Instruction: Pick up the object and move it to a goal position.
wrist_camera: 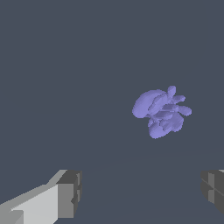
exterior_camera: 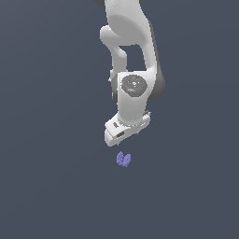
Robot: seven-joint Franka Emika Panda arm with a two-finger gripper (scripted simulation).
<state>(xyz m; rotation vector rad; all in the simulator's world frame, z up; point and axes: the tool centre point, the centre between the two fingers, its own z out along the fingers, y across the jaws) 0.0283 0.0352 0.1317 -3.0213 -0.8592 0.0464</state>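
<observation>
In the exterior view a plain slate-grey ground (exterior_camera: 51, 186) fills everything; the white arm (exterior_camera: 133, 70) reaches down, its gripper (exterior_camera: 122, 138) hanging just above the purple-blue object (exterior_camera: 123, 159), apart from it. In the wrist view the fingers (wrist_camera: 70, 194) stand wide apart, empty; the lumpy object (wrist_camera: 161, 112) lies beyond them.

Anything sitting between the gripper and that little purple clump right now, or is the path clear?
Nothing is there. In the exterior view only bare grey surface separates the gripper from the purple clump. The wrist view agrees: the open fingers have nothing between them and the clump.
</observation>
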